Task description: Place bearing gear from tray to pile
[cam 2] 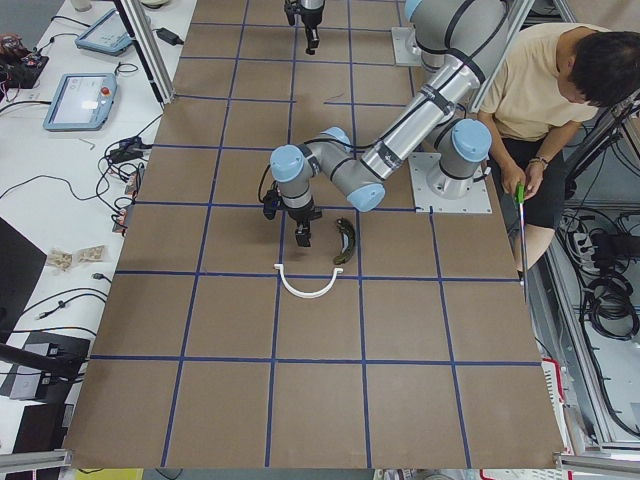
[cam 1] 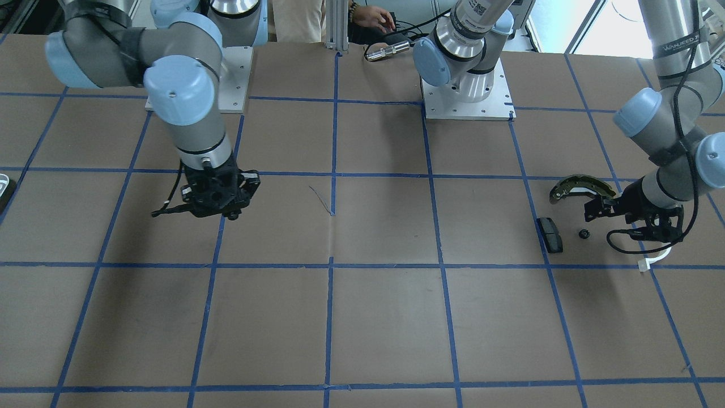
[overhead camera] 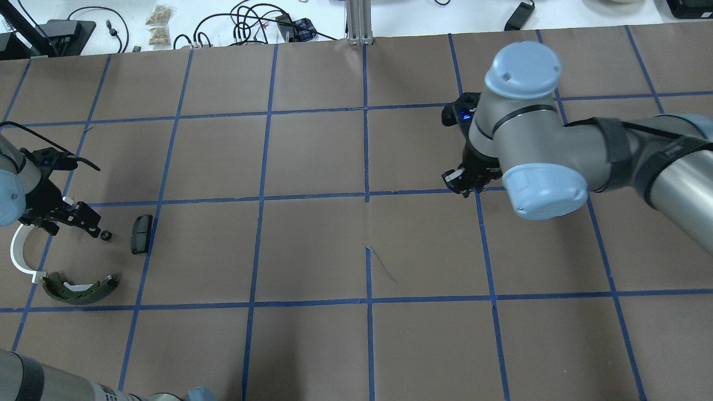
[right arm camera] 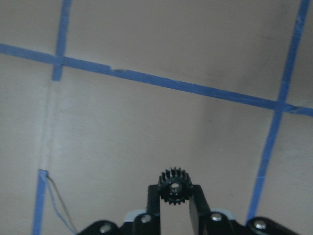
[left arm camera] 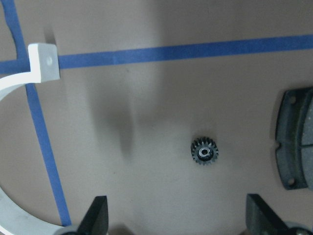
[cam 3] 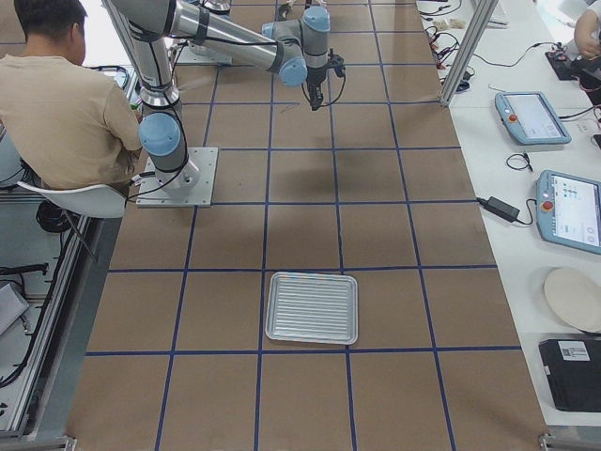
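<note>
Right wrist-mounted view: the right tool [right arm camera: 173, 198] grips a gear [right arm camera: 172, 185] by its teeth at its very tips, well apart from the pile [overhead camera: 78, 287] across the desk [right arm camera: 146, 122]. Over a second gear [left arm camera: 204, 151] there, the left tool [left arm camera: 178, 215] hangs released. So slight a pinch could let it slip in transit, or roll away once dropped.

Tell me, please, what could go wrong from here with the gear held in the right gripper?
1. The right gripper pinches the gear only at its fingertips, so it may slip out and roll away.
2. The left gripper hangs open over the pile, above a second gear beside the dark pad. Bringing the right arm there could make the arms collide.
</note>
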### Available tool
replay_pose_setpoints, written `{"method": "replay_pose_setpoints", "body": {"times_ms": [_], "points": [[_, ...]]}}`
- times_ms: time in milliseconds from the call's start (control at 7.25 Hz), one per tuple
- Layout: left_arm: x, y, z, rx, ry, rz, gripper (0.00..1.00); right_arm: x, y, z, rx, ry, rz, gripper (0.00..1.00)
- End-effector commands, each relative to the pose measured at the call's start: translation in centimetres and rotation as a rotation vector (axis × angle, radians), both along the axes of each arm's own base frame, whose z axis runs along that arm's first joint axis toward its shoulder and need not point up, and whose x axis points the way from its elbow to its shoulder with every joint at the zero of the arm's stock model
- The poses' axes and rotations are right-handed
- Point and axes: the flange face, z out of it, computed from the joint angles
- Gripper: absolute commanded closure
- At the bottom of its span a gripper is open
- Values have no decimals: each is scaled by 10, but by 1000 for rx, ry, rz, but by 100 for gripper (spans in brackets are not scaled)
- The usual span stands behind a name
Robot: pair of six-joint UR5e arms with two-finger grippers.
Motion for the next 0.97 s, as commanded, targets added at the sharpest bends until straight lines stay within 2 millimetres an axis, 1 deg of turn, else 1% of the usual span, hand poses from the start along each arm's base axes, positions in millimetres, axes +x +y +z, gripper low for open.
{"method": "replay_pose_setpoints", "body": {"times_ms": [0, 138, 276, 414, 552, 690, 828], "points": [[-2, -14, 19, -41, 8, -8, 0, 103, 23, -40, -35, -28, -144, 100], [-13, -21, 19, -51, 20, -24, 0, 132, 25, -51, -40, -37, -201, 100], [-25, -31, 21, -61, 18, -12, 0, 141, 27, -57, -36, -39, -229, 100], [-44, -39, 33, -78, 6, -18, 0, 143, 28, -64, -22, -34, -272, 100], [-85, -53, 45, -92, -2, -49, 0, 144, 27, -68, -14, -37, -272, 80], [-131, -63, 59, -84, -4, -39, 0, 139, 18, -60, -30, -49, -278, 31], [-172, -65, 73, -64, 14, -11, 0, 127, -1, -47, -51, -57, -260, 0]]}}
